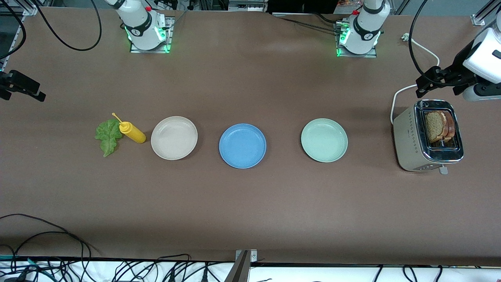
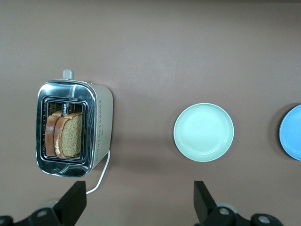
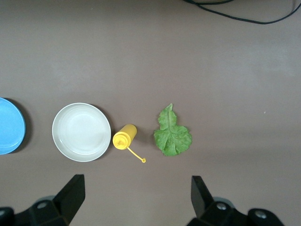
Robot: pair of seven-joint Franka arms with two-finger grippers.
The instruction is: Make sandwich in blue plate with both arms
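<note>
Three plates sit in a row across the brown desk (image 1: pixel 250 203), the blue plate (image 1: pixel 242 145) in the middle; it serves as the landmark here and holds nothing.

Toward the right arm's end of the desk from the blue plate: a ruffled lettuce leaf (image 1: pixel 107 136) lies flat at the end of the row. A yellow squeeze bottle (image 1: pixel 132 132) stands upright with its nozzle clear of the leaf. Between the bottle and the blue plate sits the beige-white plate (image 1: pixel 174 138), close to the bottle but not touching.

Toward the left arm's end from the blue plate: the mint-green plate (image 1: pixel 324 140), well apart from it. Past that stands a silver toaster (image 1: pixel 407 137), slots up, white cord trailing from it. Two bread slices (image 1: pixel 439 126), brown with darker crusts, stand upright side by side in the toaster.

Right gripper (image 3: pixel 136 197): up in the air over the lettuce end of the row, well off from the blue plate; fingers (image 3: pixel 73 190) spread wide, holding nothing.

Left gripper (image 2: pixel 141 200): in the air over the desk beside the toaster, well off from the blue plate; fingers (image 2: pixel 75 195) spread wide, holding nothing.

No sandwich part is on the blue plate.
</note>
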